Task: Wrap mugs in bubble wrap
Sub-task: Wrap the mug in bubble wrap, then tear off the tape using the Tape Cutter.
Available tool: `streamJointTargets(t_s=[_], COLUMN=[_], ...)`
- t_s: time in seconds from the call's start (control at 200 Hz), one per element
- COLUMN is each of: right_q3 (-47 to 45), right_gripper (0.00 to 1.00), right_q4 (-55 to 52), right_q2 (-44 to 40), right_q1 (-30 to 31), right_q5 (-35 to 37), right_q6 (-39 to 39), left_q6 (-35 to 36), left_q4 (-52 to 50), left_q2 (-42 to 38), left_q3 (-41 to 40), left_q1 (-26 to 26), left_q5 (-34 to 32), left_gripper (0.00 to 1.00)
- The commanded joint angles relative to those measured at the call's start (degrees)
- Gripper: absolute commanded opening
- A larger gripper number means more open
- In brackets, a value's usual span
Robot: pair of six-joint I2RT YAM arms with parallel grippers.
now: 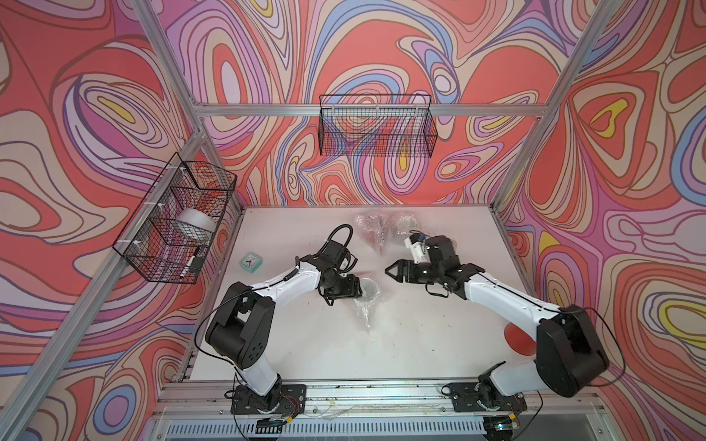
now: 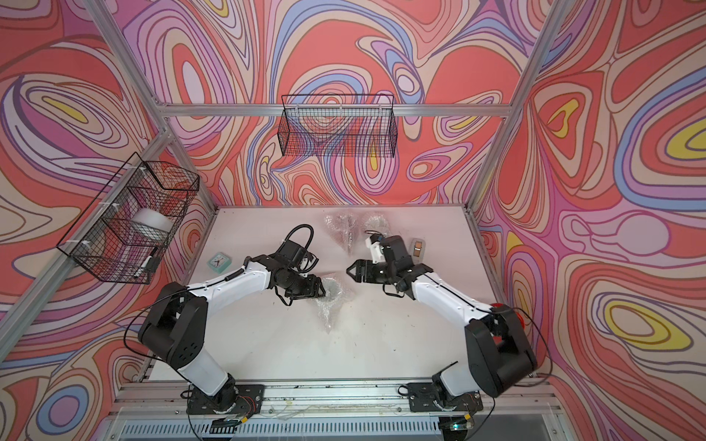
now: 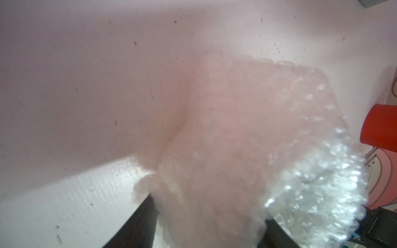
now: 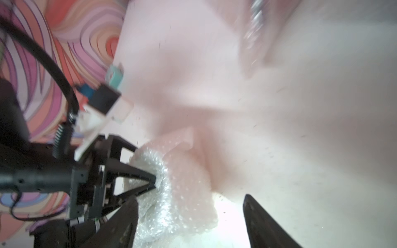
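Well, a mint-green clock (image 1: 249, 262) lies toward the left side of the white counter (image 1: 305, 351). Right of the clock and a little nearer the arms' bases, the left gripper (image 1: 360, 289) has its fingers (image 3: 139, 225) clamped on a crumpled bundle of bubble wrap (image 1: 366, 305), which fills the gap between them. Whether a mug sits inside cannot be told. A loose tail of the same sheet trails on the counter. Further right of the clock, the right gripper (image 1: 389, 271) faces that bundle with its fingers spread and nothing between them. Farther back than the clock, two more bubble-wrap bundles (image 1: 370, 229) lie side by side. Farthest right of the clock, the red mug (image 1: 517, 340) sits unwrapped, partly hidden by the right arm (image 1: 508, 298).
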Motion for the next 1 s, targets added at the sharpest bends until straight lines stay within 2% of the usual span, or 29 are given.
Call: streamJointTargets(t_s=[0.0, 0.125, 0.305, 0.476, 0.656, 0.992], right_q3=[-1.9, 1.1, 6.7, 11.2, 14.8, 16.2], right_gripper=[0.66, 0.52, 0.37, 0.31, 0.30, 0.30], right_q4=[-1.6, -5.7, -6.5, -6.4, -8.0, -6.9], right_q2=[0.2, 4.3, 12.5, 19.8, 26.5, 31.1], right_q1=[-11.1, -22.8, -30.8, -32.1, -32.1, -32.1], right_q5=[-3.5, -7.2, -9.9, -11.6, -12.3, -15.2], right_q6=[2.7, 1.9, 0.9, 0.4, -0.1, -0.3], left_q6=[-0.8, -1.3, -1.1, -1.1, -1.3, -2.1], left_q4=[-2.5, -2.6, -3.7, -4.4, -4.8, -4.1], left_q2=[2.1, 2.0, 2.4, 2.3, 2.6, 2.1], left_q3=[0.0, 0.3, 1.1, 1.8, 2.2, 1.7], left_q1=[0.0, -0.1, 0.0, 0.0, 0.0, -0.1], left_q5=[-2.0, -2.3, -2.4, -2.5, -2.5, -2.1], left_gripper=[0.63, 0.61, 0.60, 0.60, 0.60, 0.60])
